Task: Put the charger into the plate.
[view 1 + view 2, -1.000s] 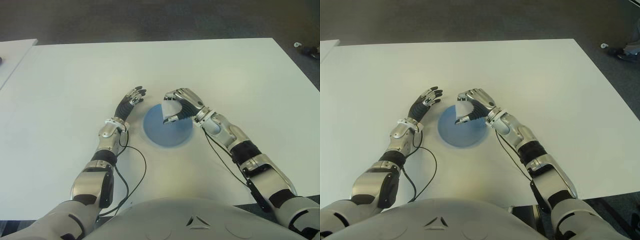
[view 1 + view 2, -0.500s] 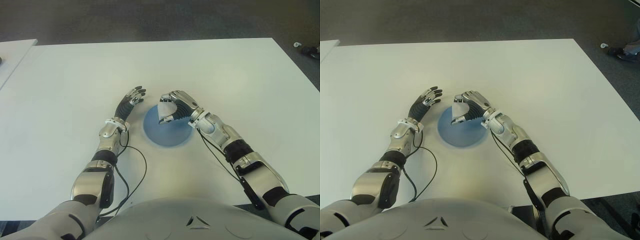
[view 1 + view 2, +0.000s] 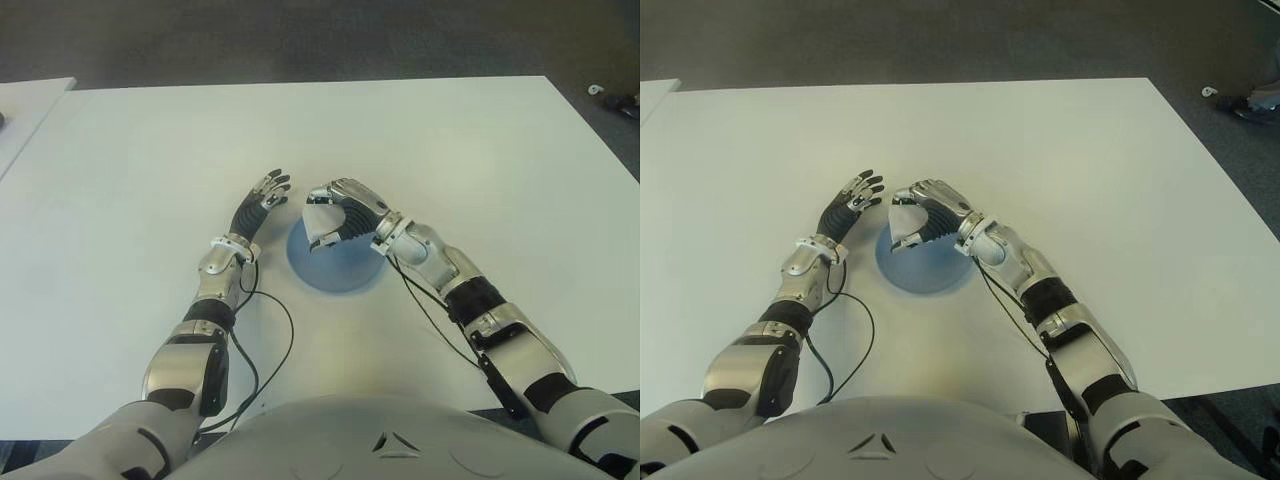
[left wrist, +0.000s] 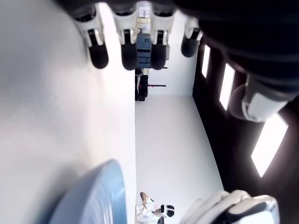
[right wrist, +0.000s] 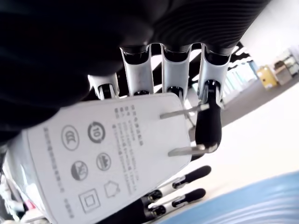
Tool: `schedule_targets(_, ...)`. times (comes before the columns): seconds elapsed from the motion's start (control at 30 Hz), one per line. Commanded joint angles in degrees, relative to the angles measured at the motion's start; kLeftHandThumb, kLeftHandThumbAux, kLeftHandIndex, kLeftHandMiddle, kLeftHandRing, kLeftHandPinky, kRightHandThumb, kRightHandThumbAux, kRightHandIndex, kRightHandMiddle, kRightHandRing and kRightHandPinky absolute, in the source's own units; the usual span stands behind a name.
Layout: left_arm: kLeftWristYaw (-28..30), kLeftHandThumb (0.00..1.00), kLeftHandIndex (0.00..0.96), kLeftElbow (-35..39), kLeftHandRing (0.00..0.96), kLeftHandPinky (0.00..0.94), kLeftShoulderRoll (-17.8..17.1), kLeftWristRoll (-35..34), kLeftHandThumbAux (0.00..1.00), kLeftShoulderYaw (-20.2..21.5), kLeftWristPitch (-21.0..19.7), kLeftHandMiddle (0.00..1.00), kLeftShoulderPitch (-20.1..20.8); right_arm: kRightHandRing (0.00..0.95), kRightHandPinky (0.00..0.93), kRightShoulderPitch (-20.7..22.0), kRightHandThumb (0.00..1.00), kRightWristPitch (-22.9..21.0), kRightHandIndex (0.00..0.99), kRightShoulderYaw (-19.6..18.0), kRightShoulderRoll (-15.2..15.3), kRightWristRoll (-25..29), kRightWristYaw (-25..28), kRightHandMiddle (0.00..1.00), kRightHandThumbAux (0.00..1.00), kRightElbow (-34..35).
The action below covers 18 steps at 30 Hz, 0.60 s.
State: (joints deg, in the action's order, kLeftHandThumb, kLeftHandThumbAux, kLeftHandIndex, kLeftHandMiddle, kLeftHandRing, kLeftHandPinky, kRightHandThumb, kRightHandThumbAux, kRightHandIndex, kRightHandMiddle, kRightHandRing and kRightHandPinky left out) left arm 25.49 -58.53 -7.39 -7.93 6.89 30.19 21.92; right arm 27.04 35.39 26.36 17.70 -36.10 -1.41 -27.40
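The white charger [image 3: 322, 222] with two metal prongs [image 5: 184, 131] is held in my right hand [image 3: 338, 212], whose fingers curl around it. It hangs over the left part of the round blue plate [image 3: 345, 268] in the middle of the white table [image 3: 450, 150]. I cannot tell whether the charger touches the plate. My left hand [image 3: 260, 200] shows just left of the plate with its fingers stretched out and nothing in it; the left wrist view shows the plate's rim [image 4: 100, 196] close by.
A black cable [image 3: 262, 345] loops on the table beside my left forearm. A second white table [image 3: 25, 110] stands off to the far left. Dark floor lies beyond the table's far edge.
My right hand has carried the charger leftward, from the plate's middle towards its left side. The left hand has stayed where it was.
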Motion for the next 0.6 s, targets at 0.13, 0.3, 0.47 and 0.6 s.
schedule_targets(0.13, 0.9, 0.0, 0.093, -2.1, 0.146, 0.168, 0.3, 0.1, 0.464, 0.0, -2.3, 0.148, -1.7, 0.006, 0.005, -1.0, 0.315, -1.4, 0.007, -0.1, 3.3, -1.8, 2.3, 0.007, 0.086, 3.3)
schedule_targets(0.3, 1.3, 0.0, 0.1, -2.4, 0.155, 0.171, 0.4, -0.1, 0.463, 0.3, -2.6, 0.16, -1.5, 0.0, 0.0, -0.1, 0.297, -1.9, 0.001, 0.1, 4.2, -2.1, 3.6, 0.001, 0.082, 3.5)
schedule_targets(0.47, 1.8, 0.0, 0.092, -2.6, 0.163, 0.176, 0.4, -0.4, 0.459, 0.7, -3.2, 0.17, -1.4, 0.0, 0.0, 0.4, 0.276, -3.0, 0.0, 0.5, 5.4, -3.2, 6.2, 0.0, 0.092, 4.4)
schedule_targets(0.6, 2.1, 0.0, 0.086, -2.7, 0.164, 0.172, 0.2, -0.6, 0.455, 0.9, -3.5, 0.172, -1.3, 0.0, 0.0, 0.3, 0.269, -3.5, 0.0, 0.4, 5.7, -3.7, 7.1, 0.0, 0.096, 5.1)
